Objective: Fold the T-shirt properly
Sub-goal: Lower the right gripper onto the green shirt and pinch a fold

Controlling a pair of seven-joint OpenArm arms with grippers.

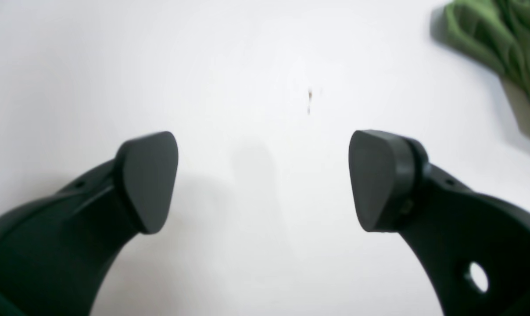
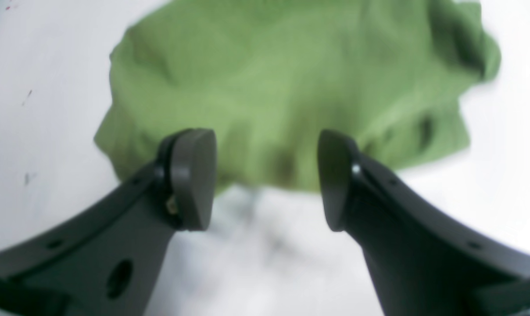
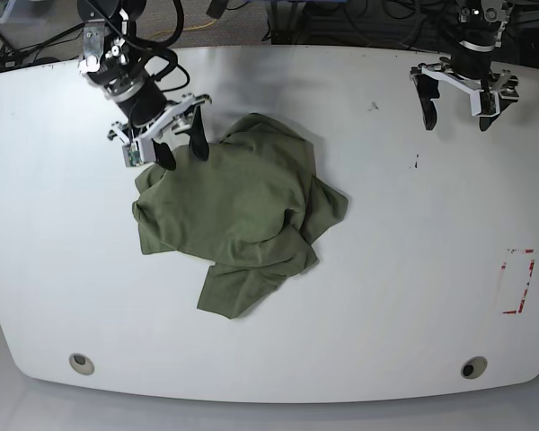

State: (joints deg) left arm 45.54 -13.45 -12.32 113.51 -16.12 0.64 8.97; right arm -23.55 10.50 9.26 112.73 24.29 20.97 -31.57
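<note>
The right claw [image 2: 265, 180] is seen in its own wrist view with both black pads spread apart and nothing between them; the T-shirt [image 2: 287, 92] fills the upper half of that view, its near hem lying just beyond the pads, though blur hides whether the tips touch the cloth. In the base view the same claw [image 3: 181, 151] is placed over the shirt's edge at about 10 o'clock from the garment's middle, which the wrist view cannot show. The left claw [image 1: 263, 180] is likewise held wide open and empty above bare white tabletop [image 1: 247, 66], and only a bunched corner of the shirt is caught at 2 o'clock in its view. From the base view it is made plain that this claw [image 3: 455, 115] hangs near the far edge, well apart from the shirt. There the T-shirt [image 3: 234, 215] is shown crumpled and partly doubled over itself, left of the tabletop's middle, with a red outlined mark [image 3: 516, 281] seen at 3 o'clock near the edge.
</note>
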